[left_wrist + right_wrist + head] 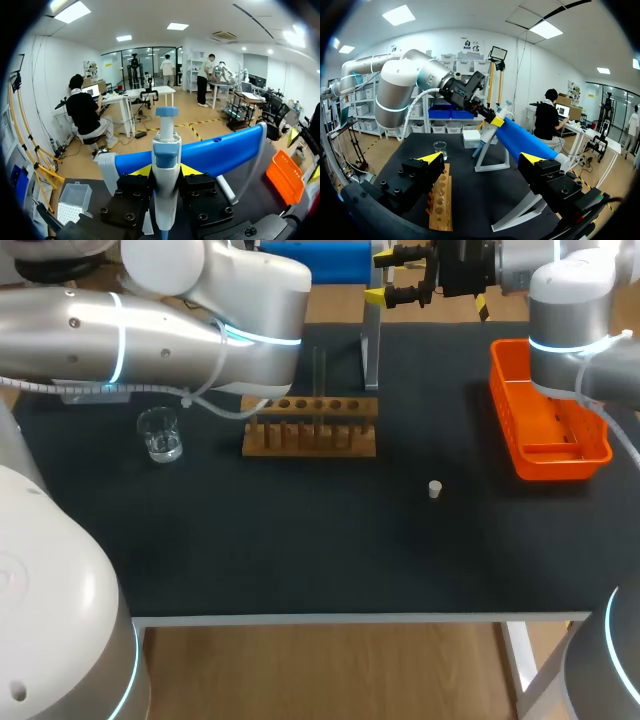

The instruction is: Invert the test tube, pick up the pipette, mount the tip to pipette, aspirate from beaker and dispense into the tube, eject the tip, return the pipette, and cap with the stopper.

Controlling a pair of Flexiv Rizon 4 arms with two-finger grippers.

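At the far edge of the bench [300, 560], the left claw [166, 172] looks clamped on the upright pipette [166, 145], so the lift likely runs straight up. The right claw [482, 159] gapes empty.

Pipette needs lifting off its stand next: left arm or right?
Left. The left gripper has the pipette between its fingers, touching it on both sides. The right gripper is open and empty, back from the stand, to the right of the wooden rack.
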